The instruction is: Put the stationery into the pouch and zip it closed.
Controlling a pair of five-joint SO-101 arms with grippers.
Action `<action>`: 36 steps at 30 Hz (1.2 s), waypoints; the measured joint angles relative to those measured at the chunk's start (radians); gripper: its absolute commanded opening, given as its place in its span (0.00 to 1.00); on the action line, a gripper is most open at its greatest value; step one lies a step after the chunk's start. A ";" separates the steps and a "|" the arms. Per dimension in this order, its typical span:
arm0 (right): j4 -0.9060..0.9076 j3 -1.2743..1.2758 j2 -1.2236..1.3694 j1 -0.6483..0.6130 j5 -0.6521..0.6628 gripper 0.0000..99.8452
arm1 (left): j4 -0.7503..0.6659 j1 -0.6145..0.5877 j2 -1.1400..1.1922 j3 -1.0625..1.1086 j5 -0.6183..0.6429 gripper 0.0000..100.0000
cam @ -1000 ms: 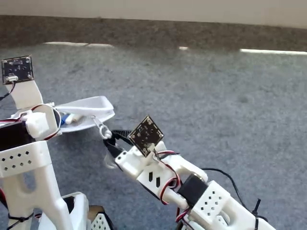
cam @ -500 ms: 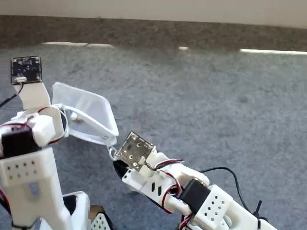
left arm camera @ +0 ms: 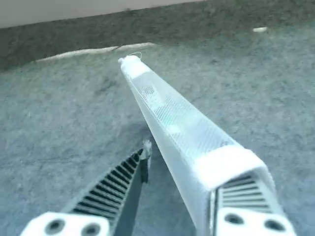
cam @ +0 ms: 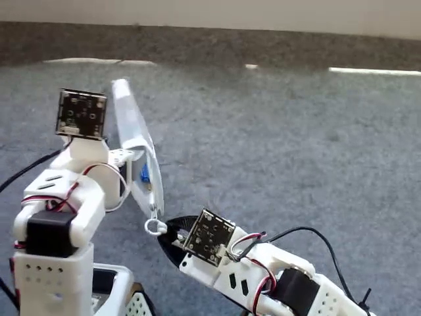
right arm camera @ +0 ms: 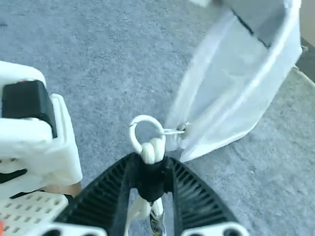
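Note:
The white mesh pouch (cam: 135, 141) hangs in the air, turned edge-on and nearly upright beside the left arm. Something blue (cam: 143, 173) shows through its mesh. In the left wrist view the pouch (left arm camera: 182, 123) lies along one finger of my left gripper (left arm camera: 187, 157), while the black finger (left arm camera: 123, 187) stands apart from it, so the jaws look open. My right gripper (cam: 164, 232) sits at the pouch's lower corner, shut on the zipper pull ring (cam: 155, 227). The right wrist view shows the ring (right arm camera: 146, 133) just beyond the closed fingertips of the right gripper (right arm camera: 147, 169), linked to the pouch (right arm camera: 236, 93).
Everything sits over a grey carpet-like surface (cam: 296, 145) with wide free room to the right and back. A pale wall edge (cam: 263, 20) runs along the far side. The left arm's white base (right arm camera: 29, 128) stands close beside the right gripper.
The left arm has turned and lifted the pouch, already held in the air, to standing edge-on. The right gripper, still on the zipper ring, has moved toward the front.

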 measured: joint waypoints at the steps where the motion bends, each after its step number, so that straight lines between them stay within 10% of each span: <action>1: 0.000 0.000 -0.003 -0.002 0.000 0.00 | -0.015 0.017 -0.002 0.005 0.000 0.22; 17: 0.000 0.000 -0.015 -0.006 0.000 0.00 | -0.060 0.304 -0.002 0.012 -0.089 0.22; 36: 0.002 0.000 -0.190 0.135 0.000 0.00 | 0.160 0.311 -0.003 -0.209 -0.098 0.21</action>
